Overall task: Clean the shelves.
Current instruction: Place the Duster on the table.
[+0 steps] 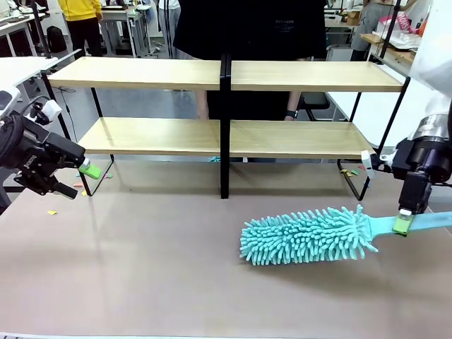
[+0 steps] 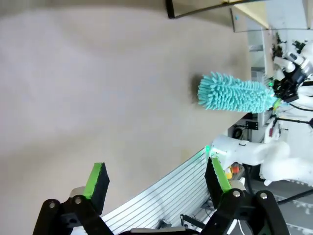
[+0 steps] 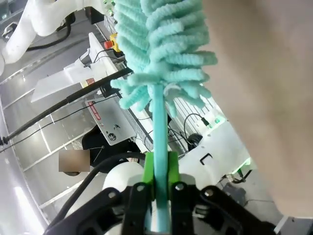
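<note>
Looking across my counter point(image 1: 141, 268), I count one set of shelves point(image 1: 226, 134) at its far side, four wood boards in two tiers, and one teal duster point(image 1: 307, 236) held up off the counter, right of centre. My right claw point(image 1: 402, 224) reaches down from the right, pinching the duster's handle. My left claw point(image 1: 83, 176) hovers at the left edge, fingers spread, holding nothing.

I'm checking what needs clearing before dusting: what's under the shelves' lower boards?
Small coloured scraps lie on the table beneath the shelves, near the right legs, and one near the central post. Most of that strip is in plain view, but more may be there.
</note>
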